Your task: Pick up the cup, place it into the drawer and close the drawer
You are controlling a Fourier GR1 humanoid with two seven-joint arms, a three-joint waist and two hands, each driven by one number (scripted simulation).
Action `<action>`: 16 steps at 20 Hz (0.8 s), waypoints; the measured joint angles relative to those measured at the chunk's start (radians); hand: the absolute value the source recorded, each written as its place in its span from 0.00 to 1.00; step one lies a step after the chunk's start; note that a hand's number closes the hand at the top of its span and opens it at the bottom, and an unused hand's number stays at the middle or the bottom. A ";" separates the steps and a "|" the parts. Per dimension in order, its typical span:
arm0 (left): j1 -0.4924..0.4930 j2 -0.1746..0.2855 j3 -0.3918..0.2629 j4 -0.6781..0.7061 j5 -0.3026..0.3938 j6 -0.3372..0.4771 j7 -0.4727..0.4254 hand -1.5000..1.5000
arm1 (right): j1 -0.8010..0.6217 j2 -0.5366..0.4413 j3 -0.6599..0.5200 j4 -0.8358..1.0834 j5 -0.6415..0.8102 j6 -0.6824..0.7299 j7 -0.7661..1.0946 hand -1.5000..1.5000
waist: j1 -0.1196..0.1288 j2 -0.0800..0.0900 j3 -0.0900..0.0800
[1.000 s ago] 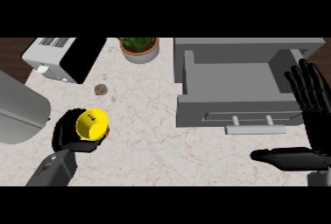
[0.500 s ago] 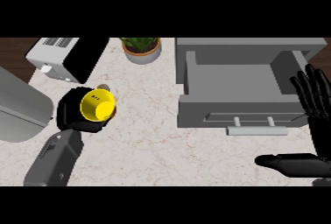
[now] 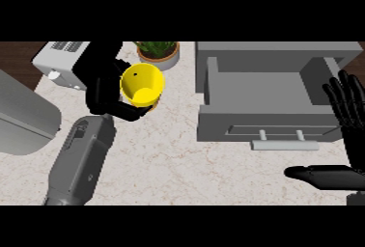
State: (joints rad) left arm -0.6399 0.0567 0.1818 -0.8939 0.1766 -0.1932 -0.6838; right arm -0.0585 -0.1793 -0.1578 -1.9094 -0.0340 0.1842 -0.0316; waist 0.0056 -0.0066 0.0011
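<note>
Further up the counter (image 3: pixel 178 159) than before, the cup (image 3: pixel 143 86), within the curled left robot hand (image 3: pixel 101 91); right robot hand (image 3: pixel 349 111) open

The surface (image 3: pixel 178 159) is pale, marble-like stone with thin brownish veins. At its far left corner stands a white toaster (image 3: pixel 61 62), slots facing up, and to the right of it, near the back edge, a potted plant (image 3: pixel 170 60) with green leaves. The right part carries a grey cabinet (image 3: pixel 278 52) whose drawer (image 3: pixel 264 94) stands pulled open, with a pale bar handle (image 3: pixel 285 141) on its front. A large grey rounded object (image 3: pixel 21 120) sits at the left edge, cut off by the view
</note>
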 measured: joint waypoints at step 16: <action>-0.364 -0.054 -0.197 -0.034 -0.001 0.340 0.360 1.00 | 0.000 -0.012 -0.031 0.003 -0.034 0.032 -0.014 0.00 | -0.023 0.007 -0.001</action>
State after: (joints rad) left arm -1.0043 0.0025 -0.0157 -0.9283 0.1754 0.1473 -0.3241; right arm -0.0582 -0.1915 -0.1885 -1.9064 -0.0675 0.2158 -0.0453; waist -0.0175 0.0007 0.0005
